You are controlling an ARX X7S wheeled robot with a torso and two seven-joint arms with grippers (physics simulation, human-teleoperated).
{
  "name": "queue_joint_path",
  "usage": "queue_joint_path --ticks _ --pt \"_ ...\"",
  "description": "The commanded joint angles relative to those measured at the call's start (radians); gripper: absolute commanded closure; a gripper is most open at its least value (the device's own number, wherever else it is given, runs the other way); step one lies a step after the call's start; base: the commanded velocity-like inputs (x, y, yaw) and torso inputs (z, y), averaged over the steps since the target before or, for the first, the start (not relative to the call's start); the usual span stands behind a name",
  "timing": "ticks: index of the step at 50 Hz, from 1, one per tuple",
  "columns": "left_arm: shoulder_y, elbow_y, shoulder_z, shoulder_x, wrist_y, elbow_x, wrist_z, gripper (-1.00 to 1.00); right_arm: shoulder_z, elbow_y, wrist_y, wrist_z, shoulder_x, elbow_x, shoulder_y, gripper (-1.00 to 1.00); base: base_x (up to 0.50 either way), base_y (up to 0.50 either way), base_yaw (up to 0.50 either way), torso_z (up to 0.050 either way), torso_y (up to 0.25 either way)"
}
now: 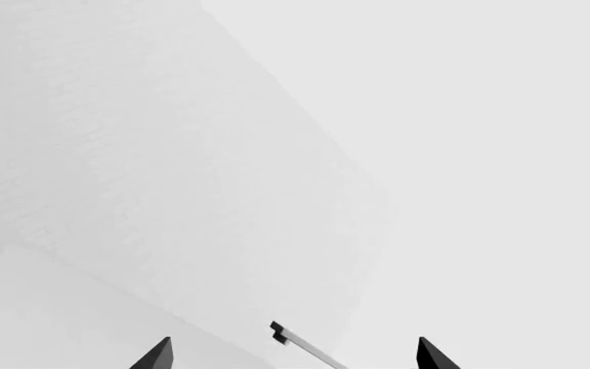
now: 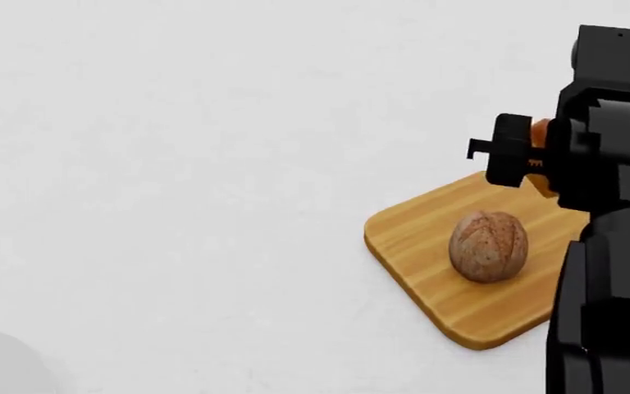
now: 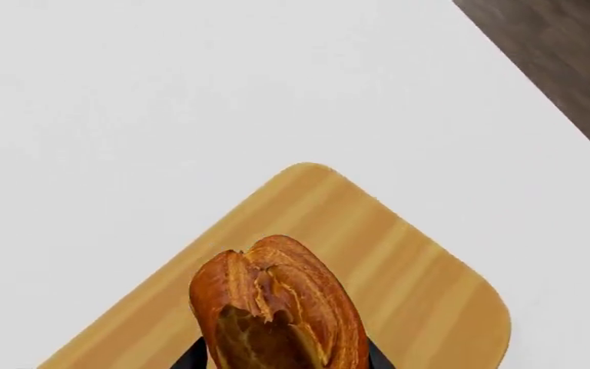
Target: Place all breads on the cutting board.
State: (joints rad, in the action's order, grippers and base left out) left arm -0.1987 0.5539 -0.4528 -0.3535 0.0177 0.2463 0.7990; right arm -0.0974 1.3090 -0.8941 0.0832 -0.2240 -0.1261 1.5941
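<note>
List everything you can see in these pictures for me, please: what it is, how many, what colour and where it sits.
crusty roll: one, brown with pale cracks, lying on the cutting board.
orange-brown bread: one, glossy and split on top, held in the right end effector above the board; only a sliver shows in the head view.
cutting board: one, honey-coloured wood, rounded corners, on the table toward the robot's right.
table: one, white, under everything.
floor: dark brown strip beyond the table edge.
right end effector: one, black, shut on the bread.
left end effector: one, two black fingertips apart, empty, over a pale surface.
</note>
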Motion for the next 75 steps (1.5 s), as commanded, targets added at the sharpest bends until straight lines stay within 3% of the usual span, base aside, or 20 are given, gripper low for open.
queue_joint_path --ticks 1,5,13,35,53,63,64,75 --pt "0.000 0.003 0.005 -0.004 0.004 -0.006 0.004 -1.00 0.164 0.000 0.025 0.038 -0.005 0.113 -0.043 1.00 0.00 0.00 0.00 0.000 0.000" --pt "0.001 0.003 0.008 -0.005 0.004 -0.009 0.005 -1.00 0.243 0.000 0.043 0.091 -0.021 0.098 -0.060 1.00 0.00 0.00 0.00 0.000 0.000" --pt "0.000 0.005 0.010 -0.008 0.010 -0.012 0.008 -1.00 0.256 0.000 0.071 0.067 -0.020 0.122 -0.069 1.00 0.00 0.00 0.00 0.002 0.001" --pt "0.003 0.019 0.019 -0.019 0.020 -0.022 0.011 -1.00 0.166 0.000 0.086 0.039 -0.016 0.135 -0.038 1.00 0.00 0.00 0.00 0.000 0.000" --pt "0.010 0.020 0.015 -0.020 0.010 -0.022 0.012 -1.00 0.135 0.000 0.088 0.033 -0.022 0.129 -0.031 1.00 0.00 0.00 0.00 0.000 -0.178" --pt "0.009 0.021 0.020 -0.020 -0.002 -0.027 0.011 -1.00 0.125 0.000 0.039 0.040 -0.021 0.129 -0.030 1.00 0.00 0.00 0.00 0.000 0.000" --pt "0.007 0.021 0.022 -0.021 0.004 -0.029 0.014 -1.00 0.123 0.000 0.020 0.035 -0.022 0.129 -0.028 -1.00 0.00 0.00 0.00 0.000 0.000" --pt "0.005 0.016 0.025 -0.024 -0.003 -0.031 0.012 -1.00 0.126 0.000 0.017 0.006 -0.038 0.125 0.063 -1.00 0.00 0.00 0.00 0.000 0.000"
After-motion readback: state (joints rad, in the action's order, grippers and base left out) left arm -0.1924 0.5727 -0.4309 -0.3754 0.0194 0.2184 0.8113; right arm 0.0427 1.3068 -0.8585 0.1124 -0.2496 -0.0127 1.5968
